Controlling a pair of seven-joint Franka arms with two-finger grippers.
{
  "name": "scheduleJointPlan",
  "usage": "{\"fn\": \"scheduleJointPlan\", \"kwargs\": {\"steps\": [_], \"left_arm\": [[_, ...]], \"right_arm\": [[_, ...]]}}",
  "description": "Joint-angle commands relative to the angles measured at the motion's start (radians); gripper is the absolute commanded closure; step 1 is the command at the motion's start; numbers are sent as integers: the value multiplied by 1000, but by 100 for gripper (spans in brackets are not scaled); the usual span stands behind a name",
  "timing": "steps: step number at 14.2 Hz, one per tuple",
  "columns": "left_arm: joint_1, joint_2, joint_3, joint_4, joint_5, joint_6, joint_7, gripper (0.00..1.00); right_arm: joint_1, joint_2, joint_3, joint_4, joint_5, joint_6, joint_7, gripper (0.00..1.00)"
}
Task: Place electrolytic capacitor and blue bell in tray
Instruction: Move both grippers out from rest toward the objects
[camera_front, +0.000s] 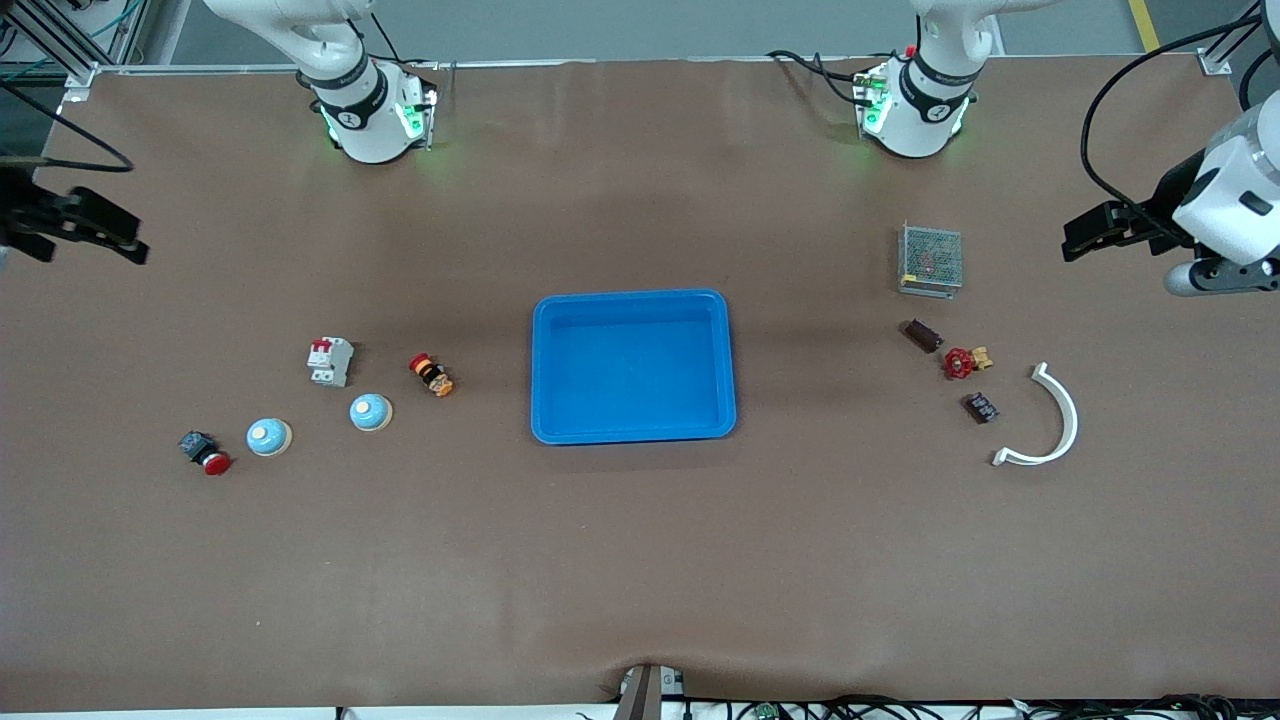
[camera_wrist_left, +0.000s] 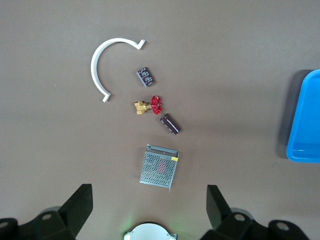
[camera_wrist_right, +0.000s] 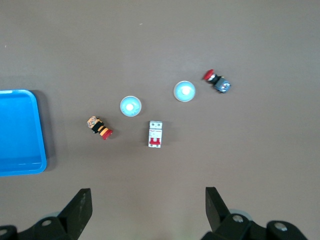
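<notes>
Bells (camera_front: 269, 437) (camera_front: 371, 412) lie nearest, toward my right arm's end; the tray (camera_front: 633, 303) sits mid-table, empty; the capacitor (camera_front: 922, 335) lies toward my left arm's end. Nothing is grasped yet. My right claw (camera_front: 95, 232) and left claw (camera_front: 1100, 232) hang apart above the table ends; next, I judge, descend on a bell.

Tray (camera_front: 633, 300) interior bare; parts clustered both ends.
</notes>
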Motion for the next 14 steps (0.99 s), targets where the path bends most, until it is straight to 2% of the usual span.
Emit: {"fn": "scheduleJointPlan", "kwargs": {"steps": [1, 6, 8, 14], "left_arm": [[7, -32, -7, -42, -17, 26, -32, 0], [-1, -34, -11, -30, 1, 28, -30, 0], [-1, -23, -11, 15, 3, 28, -18, 0], [-8, -22, -48, 89, 78, 23, -9, 0]], "right_arm": [[6, 2, -5, -85, 8, 86, 3, 0], [2, 12, -5, -244, 8, 254, -9, 0], [-1, 27, -5, -289, 8, 307, -20, 0], [-31, 70, -6, -318, 8, 352, -90, 0]]}}
